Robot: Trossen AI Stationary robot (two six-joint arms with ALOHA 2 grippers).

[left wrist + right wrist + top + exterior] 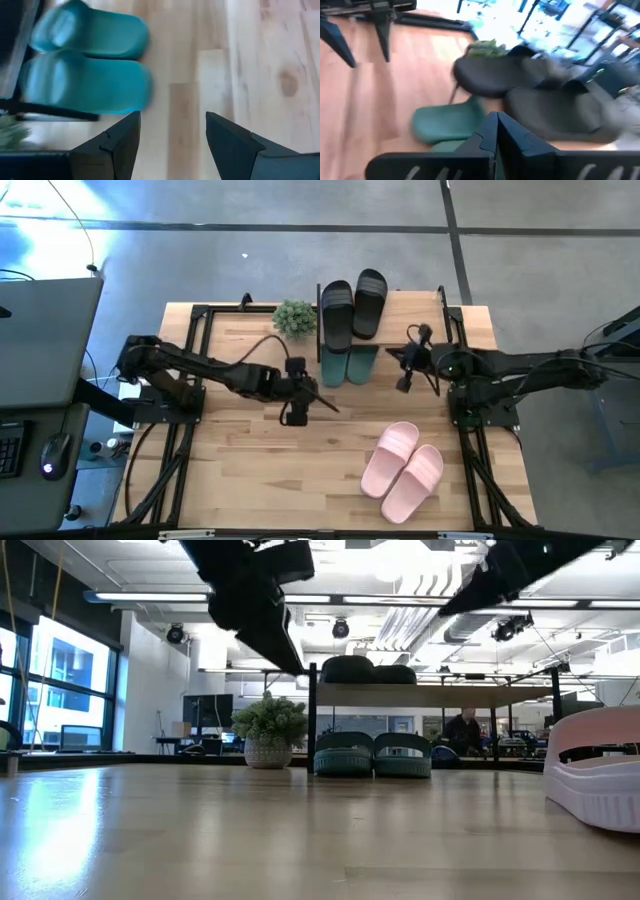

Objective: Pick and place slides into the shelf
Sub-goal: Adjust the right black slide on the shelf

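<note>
Black rubber slides [352, 305], a pair with one wide strap each, lie side by side on top of the low shelf [400, 308] with its light wooden plank and thin black posts, at the far edge of your light wooden table [260, 460]. Under that plank you see the teal-green rubber pair [347, 364], heels poking out toward the table's middle; in the low view they sit together on the table surface between the posts. You find the pale pink pair [403, 470] well apart from the shelf, lying at an angle on the near right part of the table. Your left end effector [322, 402] hangs above the table just in front of the teal-green slides, its fingers [117, 145] half open and holding nothing. Your right end effector [405, 370] is raised beside the shelf's right end, its fingers pressed together and empty. A small green potted plant [295, 318] stands just left of the shelf.
</note>
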